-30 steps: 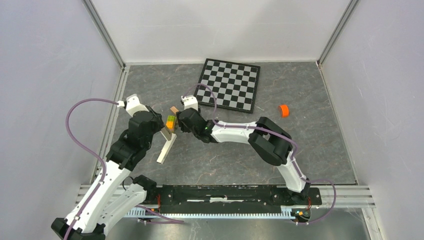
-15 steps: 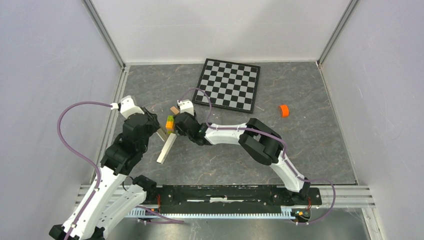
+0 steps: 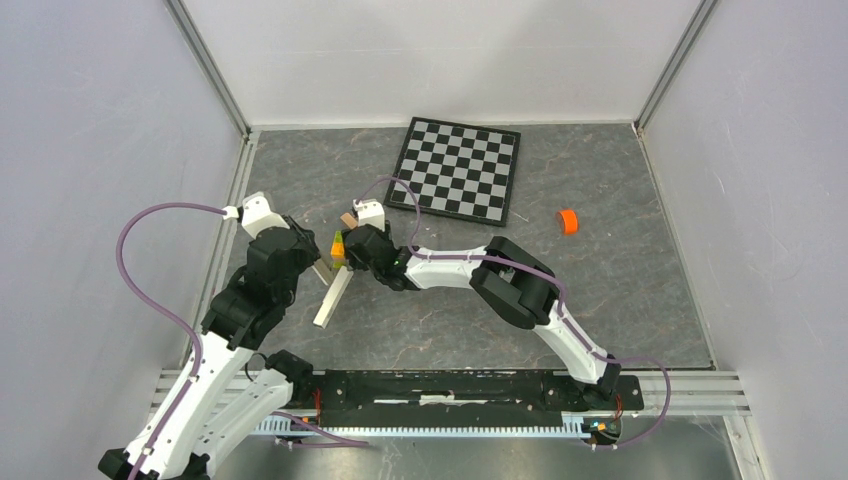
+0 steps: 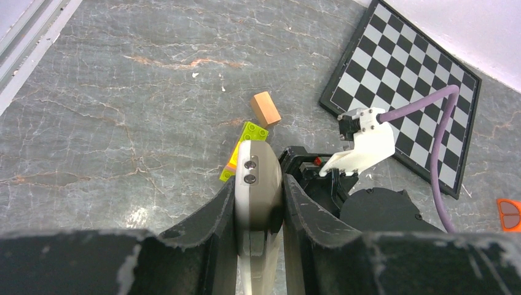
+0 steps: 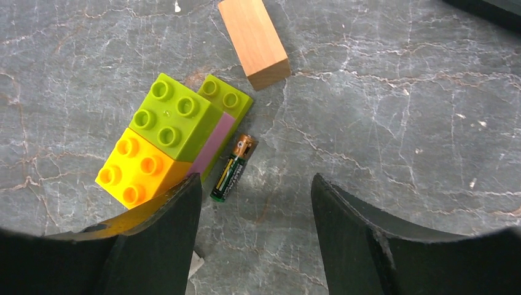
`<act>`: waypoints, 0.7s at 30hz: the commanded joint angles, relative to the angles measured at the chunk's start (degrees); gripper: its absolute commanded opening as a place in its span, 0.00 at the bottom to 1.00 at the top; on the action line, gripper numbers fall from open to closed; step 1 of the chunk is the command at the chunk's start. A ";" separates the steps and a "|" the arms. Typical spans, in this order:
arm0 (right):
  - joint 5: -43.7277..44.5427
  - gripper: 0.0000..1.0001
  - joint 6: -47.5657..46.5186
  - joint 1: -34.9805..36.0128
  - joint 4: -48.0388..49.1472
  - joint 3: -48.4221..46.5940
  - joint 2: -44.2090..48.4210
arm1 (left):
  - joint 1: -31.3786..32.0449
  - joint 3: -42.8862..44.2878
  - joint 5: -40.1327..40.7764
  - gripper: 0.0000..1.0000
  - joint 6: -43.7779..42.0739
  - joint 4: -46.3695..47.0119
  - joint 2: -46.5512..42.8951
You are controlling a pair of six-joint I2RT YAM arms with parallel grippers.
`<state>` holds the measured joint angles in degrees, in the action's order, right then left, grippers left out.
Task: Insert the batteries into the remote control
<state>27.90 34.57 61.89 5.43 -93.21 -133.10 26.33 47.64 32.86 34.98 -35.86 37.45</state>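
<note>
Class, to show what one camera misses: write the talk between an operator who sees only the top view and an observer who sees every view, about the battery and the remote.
Operator: I see no battery from above. Is one there?
Observer: Yes, the right wrist view shows one lying beside the bricks.
Operator: Has the right gripper got it?
Observer: No, it is open and clear of the battery.
Operator: What does the left gripper hold?
Observer: The remote, clamped between its fingers.
</note>
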 commanded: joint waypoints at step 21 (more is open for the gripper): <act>7.18 0.41 -13.00 1.88 -3.23 2.85 1.28 | -0.21 1.74 1.25 0.02 -1.92 1.51 0.71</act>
<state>34.65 23.40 63.37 5.93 -93.97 -134.85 26.33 47.64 32.91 34.94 -36.34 38.13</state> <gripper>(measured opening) 0.446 0.340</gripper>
